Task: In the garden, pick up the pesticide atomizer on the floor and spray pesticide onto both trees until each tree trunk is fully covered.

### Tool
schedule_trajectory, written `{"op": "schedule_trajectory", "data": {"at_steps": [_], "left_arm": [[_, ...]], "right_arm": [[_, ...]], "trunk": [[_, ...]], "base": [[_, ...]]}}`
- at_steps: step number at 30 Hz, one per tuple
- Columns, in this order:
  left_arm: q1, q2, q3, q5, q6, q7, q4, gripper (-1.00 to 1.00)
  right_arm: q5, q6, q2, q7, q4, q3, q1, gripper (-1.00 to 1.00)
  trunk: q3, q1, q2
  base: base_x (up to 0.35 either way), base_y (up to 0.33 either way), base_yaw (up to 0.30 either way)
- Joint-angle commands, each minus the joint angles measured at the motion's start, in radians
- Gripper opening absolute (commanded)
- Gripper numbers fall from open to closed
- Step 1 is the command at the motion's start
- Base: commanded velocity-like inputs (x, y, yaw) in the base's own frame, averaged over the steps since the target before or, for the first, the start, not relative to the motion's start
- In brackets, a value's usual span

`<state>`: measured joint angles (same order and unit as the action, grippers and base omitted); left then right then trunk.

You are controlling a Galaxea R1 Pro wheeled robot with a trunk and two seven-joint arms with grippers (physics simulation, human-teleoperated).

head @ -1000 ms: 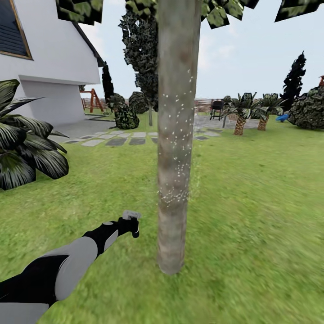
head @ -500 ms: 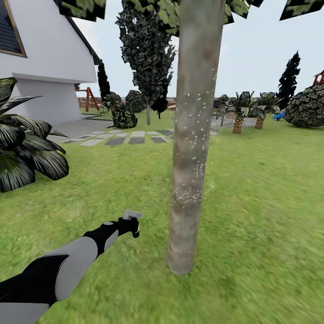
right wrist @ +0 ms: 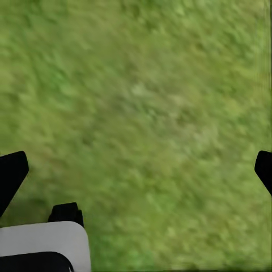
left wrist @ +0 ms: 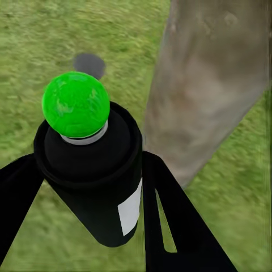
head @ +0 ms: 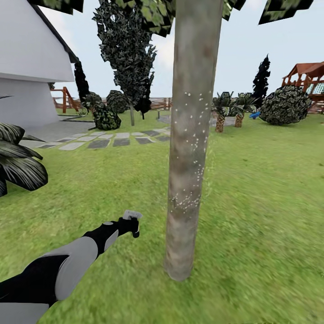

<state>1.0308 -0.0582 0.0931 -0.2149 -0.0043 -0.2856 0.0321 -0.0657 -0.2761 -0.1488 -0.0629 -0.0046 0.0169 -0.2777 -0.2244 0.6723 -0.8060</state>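
One tree trunk, thick and grey-brown, rises from the grass floor just ahead of me. White specks dot its bark from about mid-height down to the level of my hand. My left gripper hovers a short way to the left of the trunk. In the left wrist view my left gripper is shut on the pesticide atomizer, a black bottle with a white label and a green ball top. The trunk stands close beyond the bottle. My right gripper hangs open over bare grass.
A white house and a palm-like plant are at the left, with stepping stones behind. A dark cone tree, a fence, bushes and a wooden playset line the back. Open lawn lies right of the trunk.
The camera has swung right: the house and palm plant slid left and the playset came into view. The left arm holds the same pose with the atomizer.
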Motion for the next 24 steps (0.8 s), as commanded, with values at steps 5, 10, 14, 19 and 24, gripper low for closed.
{"op": "schedule_trajectory", "data": {"at_steps": [5, 10, 14, 19, 24], "left_arm": [[0.0, -0.002, 0.0, -0.001, -0.004, 0.003, 0.0, -1.0], [0.0, -0.002, 0.0, -0.001, -0.007, 0.003, 0.0, -1.0], [0.0, -0.002, 0.0, -0.001, -0.008, -0.006, 0.0, -1.0], [0.0, 0.023, -0.001, 0.004, 0.011, -0.187, 0.011, -1.0], [0.0, 0.036, -0.01, 0.008, 0.19, -0.217, 0.126, -1.0]], "right_arm": [[0.0, 0.0, 0.0, 0.0, 0.0, 0.0, 0.0, 1.0], [0.0, 0.0, 0.0, 0.0, 0.0, 0.0, 0.0, 1.0], [0.0, 0.0, -0.003, -0.002, 0.0, 0.0, 0.0, 1.0], [-0.001, 0.0, -0.048, -0.003, 0.001, 0.0, 0.0, 1.0], [0.0, -0.001, -0.055, -0.003, 0.03, 0.0, 0.0, 1.0]], "trunk": [[0.0, 0.0, 0.0], [0.0, 0.0, 0.0], [0.0, 0.0, 0.0], [0.0, 0.0, 0.0], [0.0, 0.0, 0.0]], "base": [[0.098, -0.073, -0.14], [0.051, -0.146, -0.009], [0.004, -0.012, -0.001], [0.0, -0.001, 0.0], [0.0, 0.0, 0.0]]}}
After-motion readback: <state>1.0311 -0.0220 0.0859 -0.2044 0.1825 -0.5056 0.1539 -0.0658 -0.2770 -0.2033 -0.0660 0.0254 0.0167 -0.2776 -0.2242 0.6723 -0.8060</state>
